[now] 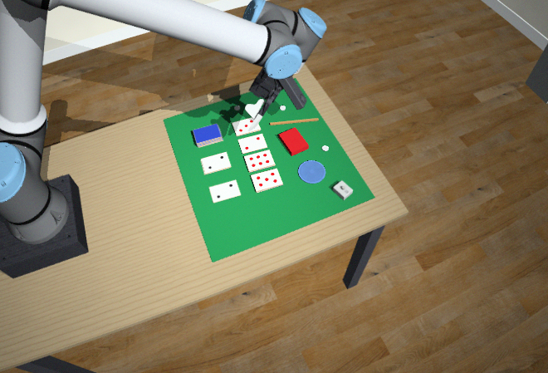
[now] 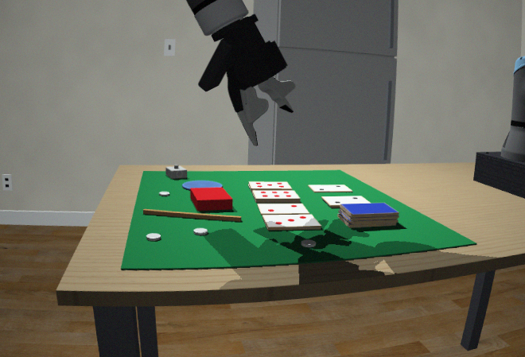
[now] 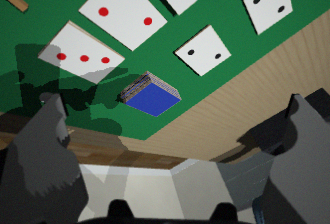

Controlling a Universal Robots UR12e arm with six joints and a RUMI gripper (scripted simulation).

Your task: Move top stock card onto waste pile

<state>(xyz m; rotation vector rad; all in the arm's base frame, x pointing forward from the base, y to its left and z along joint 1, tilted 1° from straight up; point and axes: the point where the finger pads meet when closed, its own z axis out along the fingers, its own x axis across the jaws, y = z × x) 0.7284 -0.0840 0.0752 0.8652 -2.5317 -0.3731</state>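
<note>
- The pincer (image 2: pixel 267 122) hung high above the green mat (image 2: pixel 245 252), its jaws spread fully wide and nothing between them.
- In the exterior view it was tilted, fingertips (image 2: pixel 252 134) pointing down toward the near edge of the mat, well clear of every card.
- The face-down stock (image 2: pixel 368 213), a short stack of plywood tiles with a blue top, sat on the mat to the right in the exterior view, in the row nearest that camera.
- Just beside the stock, in the same row, lay the waste pile (image 2: pixel 291 221), showing a white face with three red pips and partly in the arm's shadow.
- From the top view the pincer (image 1: pixel 261 110) overlapped the far edge of the waste pile (image 1: pixel 246 126), with the stock (image 1: pixel 207 134) to its left.
- The wrist view looked down on the stock (image 3: pixel 151 96) between the two grey fingers, with the three-pip card (image 3: pixel 82 55) next to it.
- Behind the waste pile ran a column of red-pip cards (image 2: pixel 274 195); behind the stock lay two black-pip cards (image 2: pixel 345 199).
- A red block (image 2: pixel 211 198), a blue disc (image 2: pixel 199 184), a wooden stick (image 2: pixel 192 215), several small white discs (image 2: pixel 153 236) and a small grey box (image 2: pixel 176 172) occupied the mat's other side.
- The mat lay on a pale wooden desk (image 2: pixel 87 238).
</note>
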